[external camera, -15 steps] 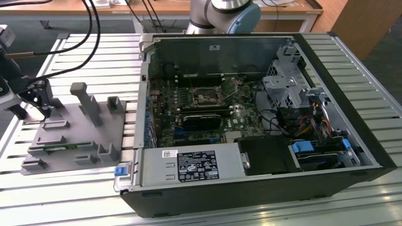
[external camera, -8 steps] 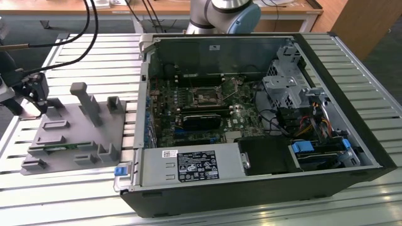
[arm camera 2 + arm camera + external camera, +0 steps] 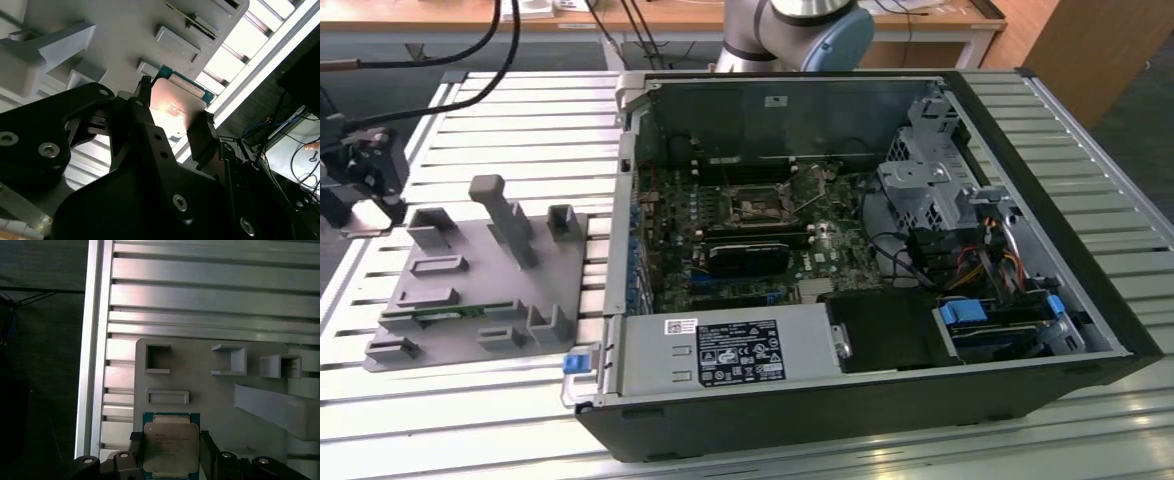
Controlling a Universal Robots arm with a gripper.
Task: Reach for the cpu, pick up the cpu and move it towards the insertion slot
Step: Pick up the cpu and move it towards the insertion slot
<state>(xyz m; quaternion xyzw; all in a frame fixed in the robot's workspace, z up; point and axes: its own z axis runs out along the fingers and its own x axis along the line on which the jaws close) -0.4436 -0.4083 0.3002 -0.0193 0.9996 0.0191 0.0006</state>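
Cpu [image 3: 171, 442] is in my pincer [image 3: 174, 111]: one black finger on each opposite edge, wide gap, clamped on it as far as I can judge. The edge grip keeps the lid untouched. It's lifted. Flat square, shiny metal top, thin green rim. Beyond it is the tray [image 3: 210, 395], matte grey plastic with moulded pockets and ribs to locate parts. Ribbed aluminium table [image 3: 200, 290] underneath. Slot [image 3: 758, 207] is well apart, inside the open computer case [image 3: 1067, 250]: metal frame, dark centre.
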